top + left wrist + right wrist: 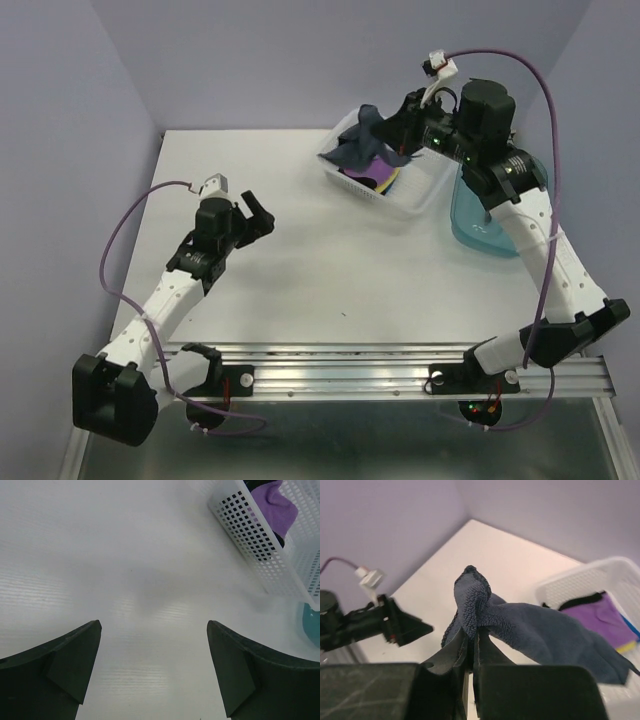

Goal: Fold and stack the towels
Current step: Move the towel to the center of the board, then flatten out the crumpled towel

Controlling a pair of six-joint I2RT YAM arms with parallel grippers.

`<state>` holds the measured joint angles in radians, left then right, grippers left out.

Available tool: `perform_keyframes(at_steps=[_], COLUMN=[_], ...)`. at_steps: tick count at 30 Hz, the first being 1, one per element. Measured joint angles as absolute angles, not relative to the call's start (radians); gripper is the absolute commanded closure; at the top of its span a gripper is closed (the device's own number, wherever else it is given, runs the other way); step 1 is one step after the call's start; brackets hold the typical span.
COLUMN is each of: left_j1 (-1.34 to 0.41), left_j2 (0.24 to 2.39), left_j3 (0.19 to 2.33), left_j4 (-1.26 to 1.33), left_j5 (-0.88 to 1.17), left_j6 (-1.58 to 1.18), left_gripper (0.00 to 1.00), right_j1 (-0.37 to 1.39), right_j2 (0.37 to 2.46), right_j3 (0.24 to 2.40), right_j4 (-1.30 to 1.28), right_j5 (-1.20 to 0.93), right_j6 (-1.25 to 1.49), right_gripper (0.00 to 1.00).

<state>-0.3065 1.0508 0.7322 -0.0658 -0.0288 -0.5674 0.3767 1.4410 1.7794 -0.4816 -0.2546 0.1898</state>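
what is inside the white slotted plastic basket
A purple cloth towel lies on top, above thin edges of a yellow towel and a bright blue towel. The dark slate blue towel hanging above hides the rest.

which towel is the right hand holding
The dark slate blue towel: it is pinched in the right hand and hangs from it, while the purple towel lies in the white basket.

light: bright, even, diffuse, from above | shadows: one faint soft patch on the table point(150, 597) in left wrist view | glare: mild sheen on near rail point(400, 360) | focus: slate-blue towel point(520, 625) crisp in right wrist view; fingers point(60, 665) close to left wrist lens soft-edged, nearly featureless black
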Motion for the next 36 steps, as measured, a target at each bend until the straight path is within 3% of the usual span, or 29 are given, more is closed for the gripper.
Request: perform_keyframes(at_steps=[5, 8, 10, 11, 12, 14, 17, 22, 28, 36], left_j1=[-0.306, -0.306, -0.306, -0.306, -0.306, -0.306, -0.306, -0.306, -0.345, -0.398], left_j2=[0.989, 0.96, 0.937, 0.928, 0.92, 0.909, 0.912, 0.964, 1.122, 1.456], left_j3=[0.73, 0.727, 0.713, 0.705, 0.695, 0.667, 0.632, 0.564, 0.554, 0.744], left_j4=[-0.117, -0.164, -0.185, -0.194, -0.205, -0.239, -0.271, -0.241, -0.13, -0.028], left_j5=[-0.059, -0.077, -0.087, -0.09, -0.095, -0.103, -0.106, -0.036, 0.049, 0.062], left_j6=[-0.621, -0.655, -0.679, -0.687, -0.697, -0.718, -0.742, -0.749, -0.728, -0.688], left_gripper=[0.01, 0.01, 0.01, 0.01, 0.01, 0.01, 0.01, 0.01, 0.01, 0.01], right_j1=[0.434, 0.424, 0.422, 0.42, 0.42, 0.42, 0.42, 0.419, 0.419, 0.42], right_j2=[1.402, 1.304, 1.239, 1.217, 1.202, 1.19, 1.202, 1.176, 1.136, 1.106], right_j3=[1.708, 1.452, 1.244, 1.16, 1.085, 0.915, 0.804, 0.801, 0.801, 0.692], right_j4=[-0.408, -0.322, -0.287, -0.269, -0.264, -0.267, -0.356, -0.401, -0.436, -0.466], right_j5=[-0.381, -0.316, -0.238, -0.21, -0.171, -0.097, 0.034, 0.159, 0.159, 0.073], right_j6=[0.187, 0.209, 0.238, 0.252, 0.268, 0.307, 0.362, 0.432, 0.487, 0.529], right_gripper=[0.84, 0.76, 0.59, 0.44, 0.17, 0.0, 0.0, 0.0, 0.0, 0.0])
